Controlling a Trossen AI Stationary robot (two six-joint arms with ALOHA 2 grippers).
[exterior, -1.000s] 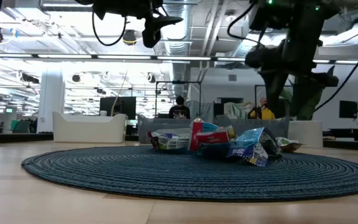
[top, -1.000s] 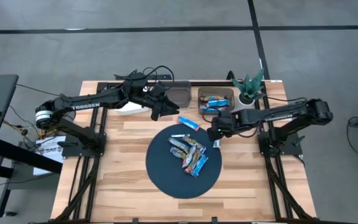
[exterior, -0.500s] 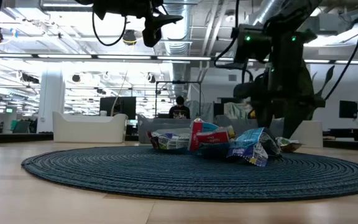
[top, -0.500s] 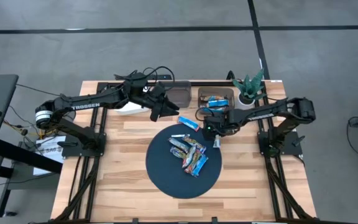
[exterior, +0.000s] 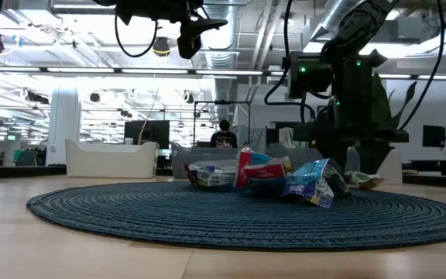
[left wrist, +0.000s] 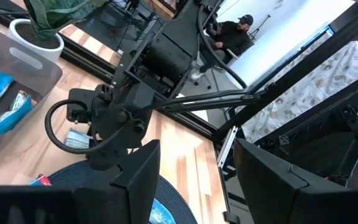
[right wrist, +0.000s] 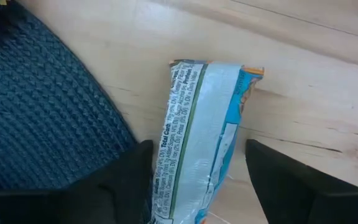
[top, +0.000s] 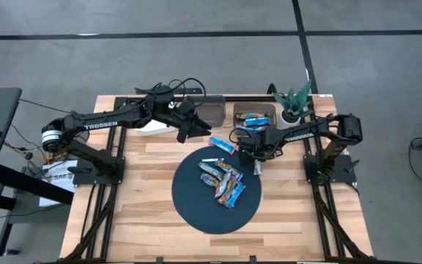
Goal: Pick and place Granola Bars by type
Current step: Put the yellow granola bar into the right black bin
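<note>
Hovering right pincer [right wrist: 197,186], fingers apart, straddling a white-blue bar [right wrist: 201,137] on the bare surface [top: 152,158] just right of centre (lined up for pickup). Idling left pincer [top: 184,132] upper centre, open.

From overhead you look straight down on the whole table [top: 152,220]. Your low camera sits at tabletop level, facing across the round mat [exterior: 231,213] into the room. Each wrist camera looks past its own fingers, the right one close above the wood; all share the mat
</note>
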